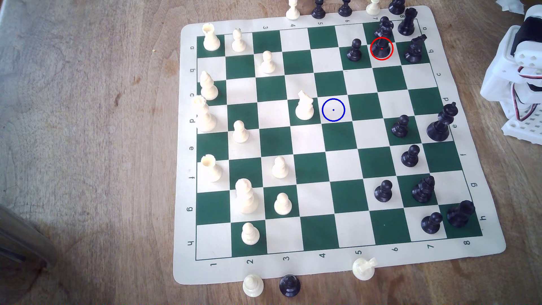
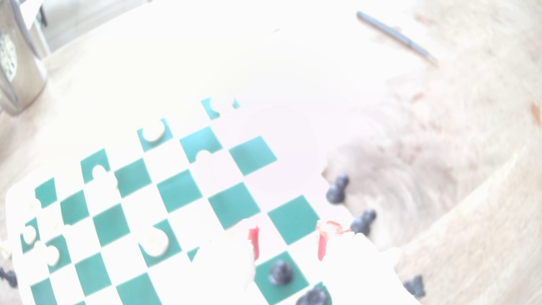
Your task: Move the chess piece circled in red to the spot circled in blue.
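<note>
The chess piece [image 1: 381,47], a tall black queen ringed in red, stands on the green-and-cream board [image 1: 337,187] near the far corner on the exterior view's right. A black pawn [image 1: 355,50] is beside it and a black rook [image 1: 407,23] just beyond. The spot [image 1: 333,110], a cream square with a blue ring and dot, is bare and lies next to a white knight [image 1: 304,106]. In the overexposed wrist view my gripper [image 2: 289,236] hovers above the board's edge. Its white fingers with red pads [image 2: 254,240] are partly open, with nothing between them. A black pawn [image 2: 280,272] sits on a green square close by.
White pieces fill the exterior view's left half of the board, black ones its right. Captured pieces [image 1: 289,286] stand off the mat along both long edges. The arm's white base [image 1: 516,82] is at the right edge. A metal container [image 2: 17,58] and a thin rod [image 2: 396,35] lie on the wooden table.
</note>
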{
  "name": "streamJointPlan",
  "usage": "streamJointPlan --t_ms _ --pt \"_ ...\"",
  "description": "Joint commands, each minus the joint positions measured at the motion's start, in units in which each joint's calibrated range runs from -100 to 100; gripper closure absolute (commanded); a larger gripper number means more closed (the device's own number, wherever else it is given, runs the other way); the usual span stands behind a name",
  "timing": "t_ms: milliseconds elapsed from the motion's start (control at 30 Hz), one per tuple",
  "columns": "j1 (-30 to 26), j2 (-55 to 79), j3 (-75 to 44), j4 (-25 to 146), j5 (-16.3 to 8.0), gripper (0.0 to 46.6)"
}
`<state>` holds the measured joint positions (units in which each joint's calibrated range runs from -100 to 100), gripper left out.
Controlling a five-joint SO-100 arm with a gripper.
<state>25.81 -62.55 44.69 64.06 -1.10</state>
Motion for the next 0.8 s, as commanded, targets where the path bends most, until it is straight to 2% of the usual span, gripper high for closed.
streamJointPlan --t_ms 0,200,300,467,567,767 --pt "1.8 15.2 -9.0 1.9 0.4 36.0" --pt "6.5 28.3 -11.4 4.2 1.9 35.1" --pt "9.6 29.9 -10.7 3.9 2.9 35.2" --pt "10.2 29.4 -5.7 3.8 3.2 34.6" --pt "8.3 28.3 -2.1 3.2 2.6 34.3" --pt "4.8 27.7 0.8 -1.6 -0.2 33.6"
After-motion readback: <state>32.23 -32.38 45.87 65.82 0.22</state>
